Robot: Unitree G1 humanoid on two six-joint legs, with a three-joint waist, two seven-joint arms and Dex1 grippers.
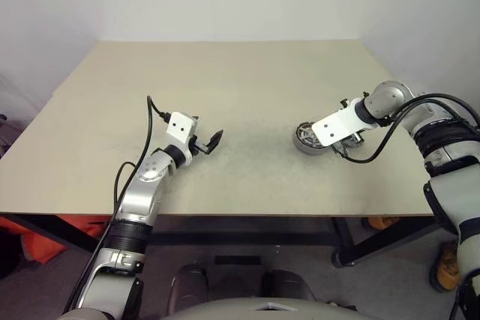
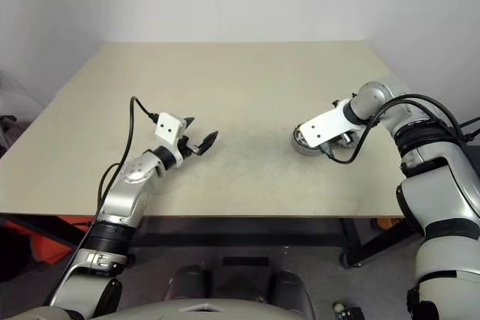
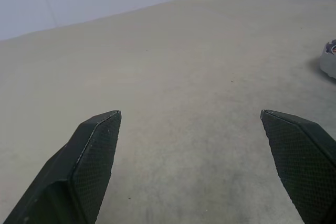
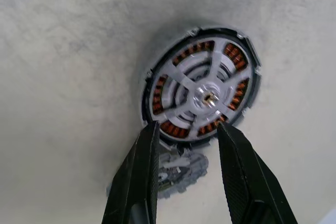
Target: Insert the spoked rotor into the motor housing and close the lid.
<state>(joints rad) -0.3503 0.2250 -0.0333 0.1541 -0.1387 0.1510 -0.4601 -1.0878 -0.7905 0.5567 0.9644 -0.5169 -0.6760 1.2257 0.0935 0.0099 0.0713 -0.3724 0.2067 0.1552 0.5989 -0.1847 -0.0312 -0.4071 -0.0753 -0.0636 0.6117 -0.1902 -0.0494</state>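
The motor housing (image 4: 202, 90) lies on the table, a round silver can with copper windings around a central hub; it also shows right of centre as the housing (image 1: 304, 139). My right gripper (image 4: 188, 125) points steeply down just beside it, on its right. Its fingers stand partly apart, with the spoked rotor (image 4: 184, 174) below them, a small grey toothed wheel. My left gripper (image 1: 208, 142) hovers level over the table's left half, open and holding nothing, far from the housing. The lid is out of view.
The beige table (image 1: 240, 88) stretches wide between the two arms and behind them. Its front edge runs close beneath both arms, and white walls stand behind it. Something orange (image 1: 45, 241) lies on the floor under the left front corner.
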